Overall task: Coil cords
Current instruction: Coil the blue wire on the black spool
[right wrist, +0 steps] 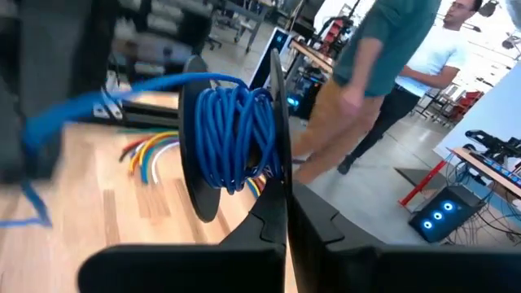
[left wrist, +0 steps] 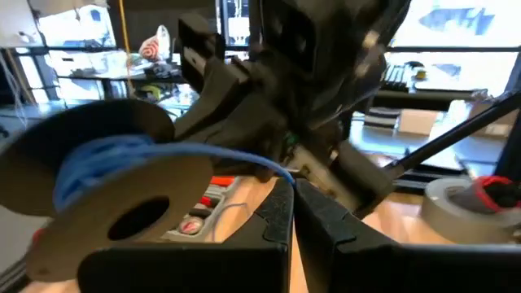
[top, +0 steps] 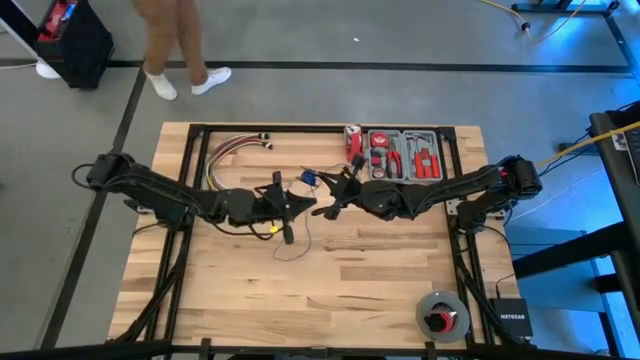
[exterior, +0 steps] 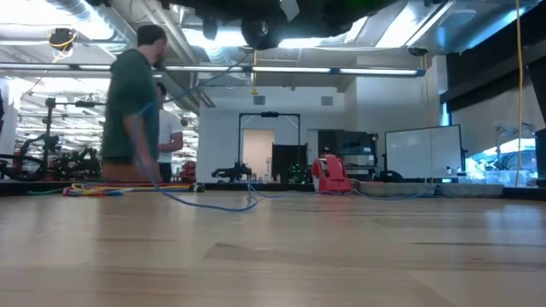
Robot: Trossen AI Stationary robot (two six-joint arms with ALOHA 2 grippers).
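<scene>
The thin blue wire [right wrist: 232, 134] was wound on a black spool [right wrist: 203, 155], apparently pinched by the right gripper [right wrist: 285, 213] for coiling; the left gripper [left wrist: 293, 213], pressed together, guided the strand.

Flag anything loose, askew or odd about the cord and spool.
Only part of the blue cord is wound on the black spool; a slack tail trails loose over the table below the grippers. Nothing looks damaged.

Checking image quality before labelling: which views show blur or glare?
Low view: the walking person is motion-blurred and the ceiling lights glare. Left wrist view: the spool of blue wire looks soft up close. Right wrist view: the wire strand at the edge smears; the coil is sharp.
</scene>
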